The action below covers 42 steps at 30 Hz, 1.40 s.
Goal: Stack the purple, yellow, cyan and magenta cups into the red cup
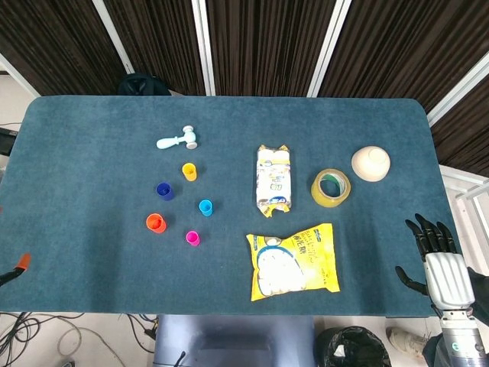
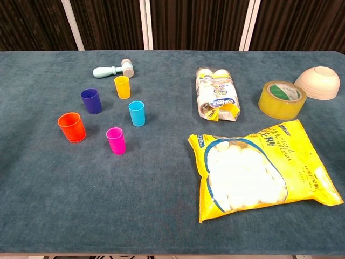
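The red cup [image 2: 71, 127] is standing upright on the left part of the blue surface [image 2: 145, 199], with nothing inside it that I can see. The other four cups are standing around it, each apart from the rest. The purple cup [image 2: 91, 101] is sitting just behind the red one, the yellow cup [image 2: 122, 87] is standing farther back and to the right, the cyan cup [image 2: 137, 113] is standing to the right of the purple one, and the magenta cup [image 2: 116, 140] is standing nearest the front edge, to the right of the red one. No cup is stacked yet.

Behind the yellow cup a pale toy hammer [image 2: 114, 69] is lying on its side. Toward the middle a small clear pack [image 2: 216, 94] is lying lengthwise, and in front of it a big yellow bag [image 2: 261, 167] is lying flat. A roll of yellow tape [image 2: 281, 100] is lying to the right of the pack, and a beige bowl [image 2: 317, 82] is resting upside down near the far right edge.

My right hand [image 1: 437, 256] is hanging off the right edge of the surface, well apart from the cups, with its dark fingers [image 1: 426, 231] spread and holding nothing. My left hand [image 1: 17, 266] is showing only as an orange-tipped bit at the left edge of the head view, and I cannot tell how its fingers are lying.
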Motion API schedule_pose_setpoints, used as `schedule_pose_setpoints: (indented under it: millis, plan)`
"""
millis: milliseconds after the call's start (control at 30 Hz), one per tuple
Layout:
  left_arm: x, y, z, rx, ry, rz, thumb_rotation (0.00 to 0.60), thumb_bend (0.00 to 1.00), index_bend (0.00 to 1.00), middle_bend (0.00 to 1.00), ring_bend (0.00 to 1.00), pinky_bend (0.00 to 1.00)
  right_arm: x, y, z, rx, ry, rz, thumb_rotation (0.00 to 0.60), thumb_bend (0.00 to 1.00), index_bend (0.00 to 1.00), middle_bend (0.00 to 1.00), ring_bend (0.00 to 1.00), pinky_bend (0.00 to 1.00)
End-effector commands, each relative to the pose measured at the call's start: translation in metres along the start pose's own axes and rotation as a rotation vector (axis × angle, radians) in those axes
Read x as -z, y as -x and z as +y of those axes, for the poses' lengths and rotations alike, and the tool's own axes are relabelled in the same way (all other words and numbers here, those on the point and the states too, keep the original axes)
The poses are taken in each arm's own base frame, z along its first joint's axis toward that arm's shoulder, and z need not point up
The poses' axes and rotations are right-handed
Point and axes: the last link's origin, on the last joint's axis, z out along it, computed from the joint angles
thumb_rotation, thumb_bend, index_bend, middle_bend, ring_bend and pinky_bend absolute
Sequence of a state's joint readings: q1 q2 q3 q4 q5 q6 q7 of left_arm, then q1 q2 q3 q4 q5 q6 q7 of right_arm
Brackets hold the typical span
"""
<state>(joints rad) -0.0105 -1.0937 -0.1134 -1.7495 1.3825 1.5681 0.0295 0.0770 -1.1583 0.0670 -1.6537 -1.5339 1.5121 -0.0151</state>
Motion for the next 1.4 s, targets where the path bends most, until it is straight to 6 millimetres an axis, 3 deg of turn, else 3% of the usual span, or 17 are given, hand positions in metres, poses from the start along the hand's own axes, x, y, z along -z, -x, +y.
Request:
schedule_pose_setpoints:
  millis: [33, 400, 567, 700, 933, 1200, 1400]
  plan:
    - [0.000, 0.000, 0.000, 0.003, 0.003, -0.001, 0.600, 0.23, 0.08, 0.09, 0.00, 0.00, 0.000, 0.000, 0.000, 0.000, 0.001, -0.001, 0.600, 0.32, 0.11, 0.04, 0.10, 0.00]
    - [-0.016, 0.005, 0.005, 0.007, 0.036, -0.039, 0.600, 0.21, 0.08, 0.09, 0.00, 0.00, 0.000, 0.003, 0.000, 0.010, 0.005, -0.015, 0.600, 0.32, 0.11, 0.04, 0.10, 0.00]
    - [-0.048, 0.001, 0.020, -0.063, 0.114, -0.084, 0.600, 0.19, 0.08, 0.09, 0.00, 0.00, 0.000, 0.006, -0.001, 0.015, 0.004, -0.023, 0.600, 0.32, 0.11, 0.04, 0.10, 0.00]
    - [-0.087, 0.002, 0.039, -0.108, 0.168, -0.183, 0.600, 0.18, 0.08, 0.09, 0.00, 0.00, 0.000, 0.007, -0.001, 0.017, 0.009, -0.026, 0.600, 0.32, 0.11, 0.04, 0.10, 0.00]
    - [-0.136, 0.006, 0.077, -0.141, 0.253, -0.270, 0.600, 0.19, 0.08, 0.09, 0.00, 0.00, 0.000, 0.005, -0.001, 0.014, 0.011, -0.019, 0.600, 0.32, 0.11, 0.04, 0.10, 0.00]
    - [-0.183, 0.037, 0.112, -0.209, 0.286, -0.372, 0.600, 0.19, 0.08, 0.09, 0.00, 0.00, 0.000, 0.005, 0.000, 0.014, 0.013, -0.020, 0.600, 0.32, 0.11, 0.04, 0.10, 0.00]
    - [-0.201, 0.064, 0.136, -0.248, 0.295, -0.448, 0.600, 0.18, 0.10, 0.09, 0.00, 0.00, -0.001, 0.005, 0.001, 0.017, 0.016, -0.020, 0.600, 0.32, 0.11, 0.04, 0.10, 0.00]
